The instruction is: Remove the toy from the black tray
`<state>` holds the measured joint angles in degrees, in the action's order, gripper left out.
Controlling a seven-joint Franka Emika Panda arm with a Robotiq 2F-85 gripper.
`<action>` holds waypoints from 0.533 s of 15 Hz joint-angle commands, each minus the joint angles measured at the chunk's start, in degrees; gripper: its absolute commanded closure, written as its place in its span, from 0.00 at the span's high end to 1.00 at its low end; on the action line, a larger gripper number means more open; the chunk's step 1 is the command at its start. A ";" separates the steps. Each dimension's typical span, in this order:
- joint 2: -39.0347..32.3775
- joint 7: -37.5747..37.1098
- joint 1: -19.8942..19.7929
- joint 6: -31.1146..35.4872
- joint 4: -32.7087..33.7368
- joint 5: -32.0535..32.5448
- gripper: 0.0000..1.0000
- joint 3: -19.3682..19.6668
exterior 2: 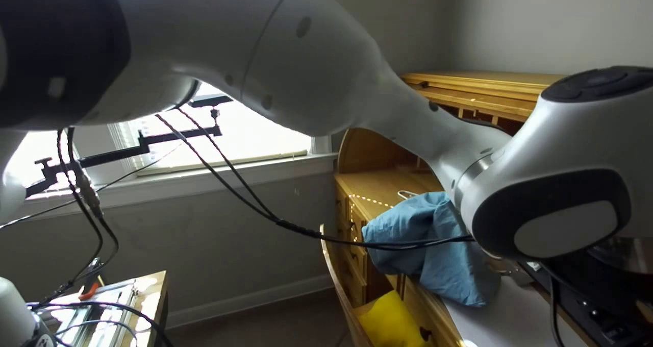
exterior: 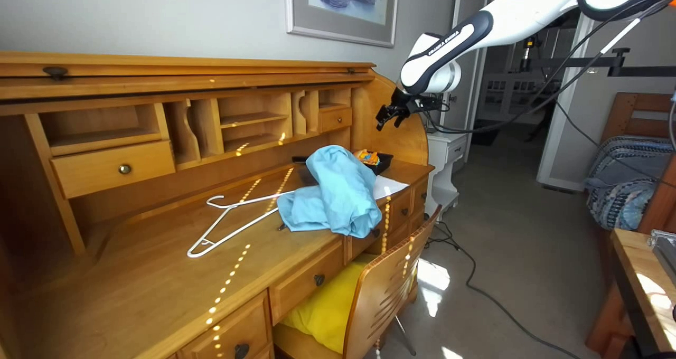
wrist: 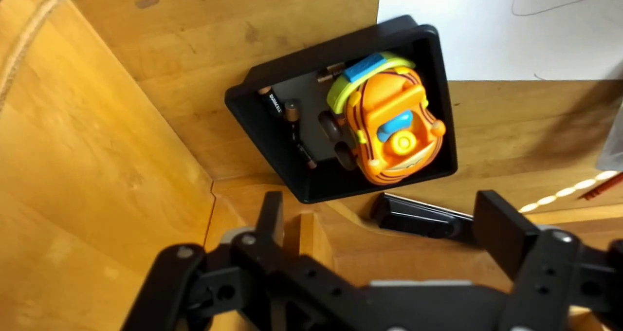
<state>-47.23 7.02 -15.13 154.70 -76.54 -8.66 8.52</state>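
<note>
In an exterior view, blue cloth (exterior: 340, 190) partly hides black tray (exterior: 384, 163) and white hanger (exterior: 240, 229); far framed picture (exterior: 343, 15), top cut off.

The toy (wrist: 395, 124) and batteries (wrist: 292, 113) lie in the tray (wrist: 331, 181), paper (wrist: 491, 41) beside it; from here, cloth (exterior: 340, 195) before it.

On the wooden rolltop desk (exterior: 132, 290) lie a white plastic clothes hanger (exterior: 231, 207), partly hidden by a crumpled light-blue cloth (exterior: 343, 190) at the front edge, and a small dark item (exterior: 282, 226) just beside the cloth. Near the desk's curved side panel (wrist: 117, 165) sits a black tray (wrist: 321, 56), its corner overlapping a sheet of white paper (wrist: 486, 44) in the wrist view; a glossy black object (wrist: 418, 219) lies near the tray.
</note>
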 commanded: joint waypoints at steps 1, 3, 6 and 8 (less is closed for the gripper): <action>-6.95 3.10 -1.82 0.48 8.55 3.52 1.00 -2.54; -8.50 1.64 -1.04 -1.02 10.60 4.55 1.00 -1.55; -7.03 1.29 -1.28 0.07 7.65 4.09 1.00 -2.28; -7.47 1.27 -1.28 0.05 8.40 4.15 1.00 -2.25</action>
<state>-54.64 9.06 -15.56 154.84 -68.38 -6.06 7.39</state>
